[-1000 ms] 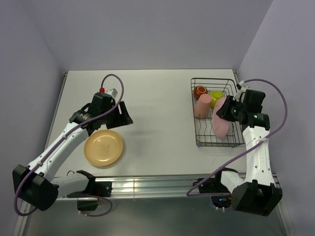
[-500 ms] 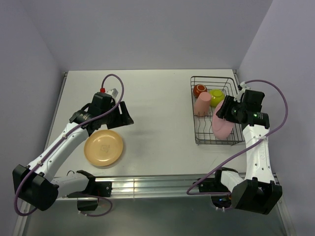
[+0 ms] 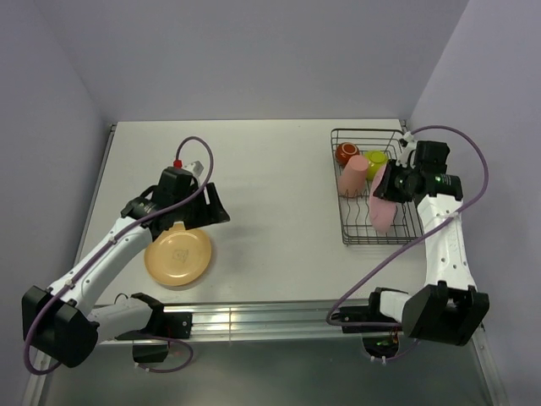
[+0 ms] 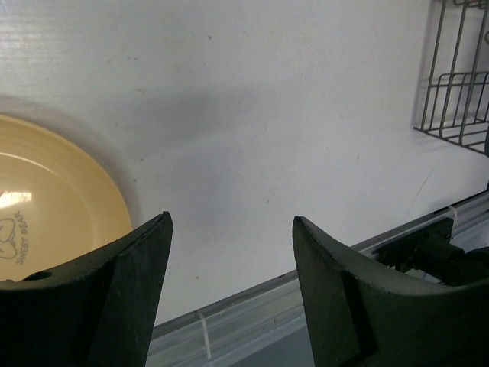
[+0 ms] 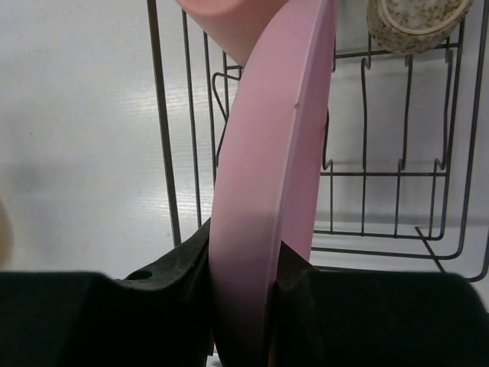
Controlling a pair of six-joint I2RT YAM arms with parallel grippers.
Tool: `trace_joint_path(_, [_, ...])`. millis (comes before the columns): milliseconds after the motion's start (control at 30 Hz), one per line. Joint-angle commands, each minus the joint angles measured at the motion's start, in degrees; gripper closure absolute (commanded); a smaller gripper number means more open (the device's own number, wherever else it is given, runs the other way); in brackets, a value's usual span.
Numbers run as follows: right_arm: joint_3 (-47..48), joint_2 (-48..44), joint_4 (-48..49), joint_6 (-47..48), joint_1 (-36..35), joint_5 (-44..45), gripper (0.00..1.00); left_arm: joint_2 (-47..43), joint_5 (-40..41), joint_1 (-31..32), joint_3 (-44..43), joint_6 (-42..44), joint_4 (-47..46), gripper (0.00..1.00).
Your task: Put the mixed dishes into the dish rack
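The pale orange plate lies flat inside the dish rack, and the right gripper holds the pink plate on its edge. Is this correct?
One detail is wrong. The top external view shows the pale orange plate lying flat on the table, far from the dish rack, not inside it. The rest holds: the right gripper holds the pink plate on its edge.

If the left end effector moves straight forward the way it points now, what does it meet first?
Probably the bare table, close beside the pale orange plate; depth is unclear.
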State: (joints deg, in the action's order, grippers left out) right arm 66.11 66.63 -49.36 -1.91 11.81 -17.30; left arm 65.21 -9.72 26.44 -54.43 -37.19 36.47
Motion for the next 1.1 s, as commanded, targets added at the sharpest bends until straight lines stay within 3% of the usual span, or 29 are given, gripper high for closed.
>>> trace_joint_path(0, [6.91,2.79,1.39,3.93,2.25,1.31,0.99,-3.15,-1.53,-0.16,2.22,-0.34,-3.16,0.3])
trace_joint_path(467, [15.01,11.15,-3.9,9.47,8.66,-15.12,1.0,-9.39,-2.24,-0.16,10.22,-0.78,-5.62,0.3])
trace_joint_path(667, [12.04,12.29,-2.76,10.7,10.51,-22.07,1.0,-11.6,-2.41,-0.24,11.11,-0.78,-5.97,0.29])
trace_joint_path(1067, [11.68,12.03,-0.65,9.47,11.83,-27.26,1.0,-10.02,-2.85,-0.33,10.4,0.1,-6.32,0.3])
